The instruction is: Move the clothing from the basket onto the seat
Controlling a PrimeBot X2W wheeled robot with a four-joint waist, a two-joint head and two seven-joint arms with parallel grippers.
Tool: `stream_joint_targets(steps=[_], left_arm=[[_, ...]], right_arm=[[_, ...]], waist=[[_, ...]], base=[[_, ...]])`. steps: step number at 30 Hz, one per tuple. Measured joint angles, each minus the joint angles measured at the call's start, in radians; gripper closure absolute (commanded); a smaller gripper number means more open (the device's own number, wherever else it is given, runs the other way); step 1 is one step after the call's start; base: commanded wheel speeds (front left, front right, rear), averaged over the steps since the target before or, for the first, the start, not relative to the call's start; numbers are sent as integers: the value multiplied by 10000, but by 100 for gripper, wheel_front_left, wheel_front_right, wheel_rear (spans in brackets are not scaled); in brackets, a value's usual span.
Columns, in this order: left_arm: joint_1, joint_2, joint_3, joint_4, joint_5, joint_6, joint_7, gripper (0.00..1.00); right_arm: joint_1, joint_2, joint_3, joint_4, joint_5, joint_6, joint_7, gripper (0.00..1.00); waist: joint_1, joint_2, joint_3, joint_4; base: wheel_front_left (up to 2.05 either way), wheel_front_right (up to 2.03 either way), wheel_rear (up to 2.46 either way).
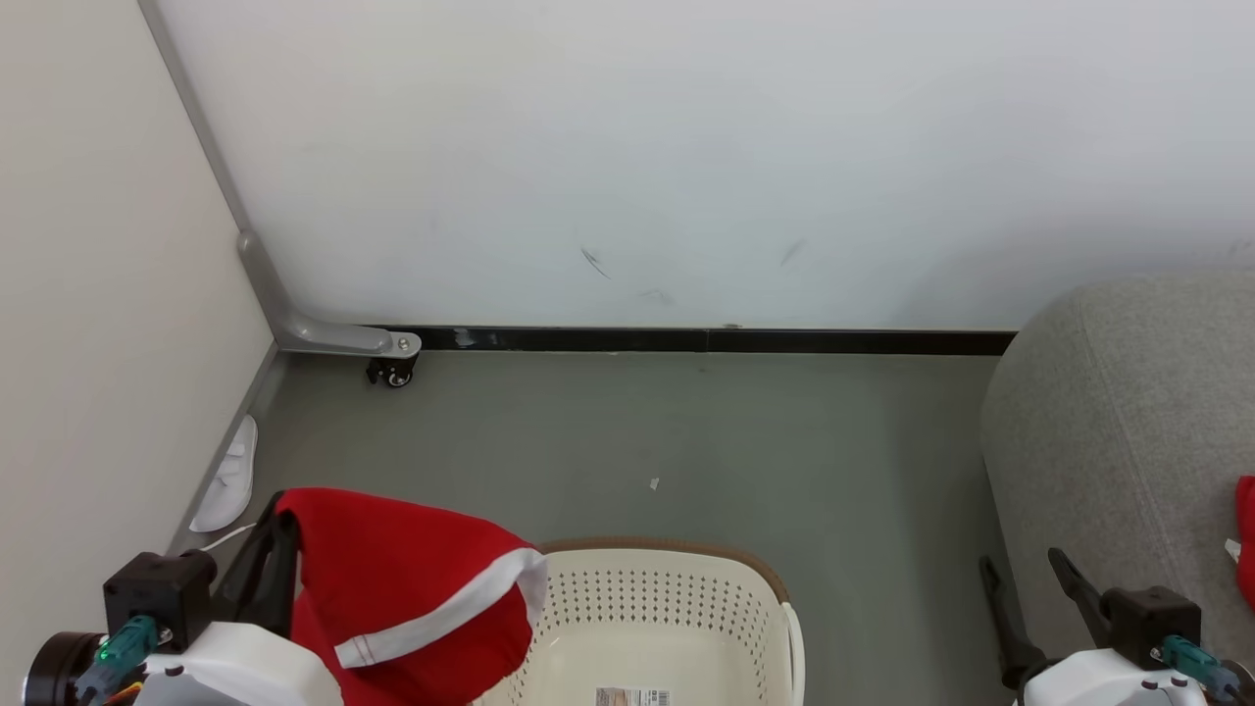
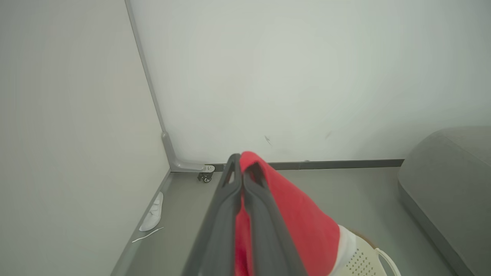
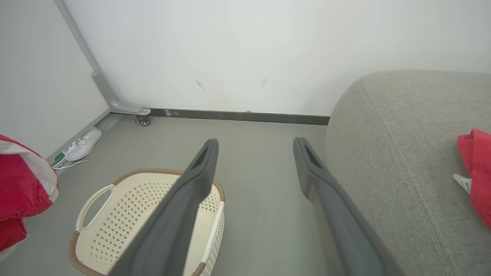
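Note:
My left gripper is shut on a red piece of clothing with white stripe trim, held up above the left side of the basket. The cream basket's inside shows bare with a label on its bottom. My right gripper stands open with nothing between its fingers, beside the grey seat. Another red garment lies on the seat at the far right. The held clothing also shows at the left edge of the right wrist view.
A white shoe lies on the grey floor along the left wall. A castor wheel sits at the corner where a metal frame meets the dark skirting. Bare floor lies between basket, wall and seat.

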Motion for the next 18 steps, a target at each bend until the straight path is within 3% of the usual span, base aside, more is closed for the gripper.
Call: stream_joint_targets(steps=[11, 18], left_arm=[[-8, 274, -176, -1068, 176, 92, 439, 100], [-50, 343, -291, -1519, 236, 102, 775, 100]], right_arm=[[29, -6, 424, -276, -6, 0, 0, 0], [-57, -15, 1419, -474, -115, 0, 0, 0]], waist=[[0, 0, -223, 92], [0, 0, -202, 88]], base=[[0, 0, 0], [0, 0, 0]])
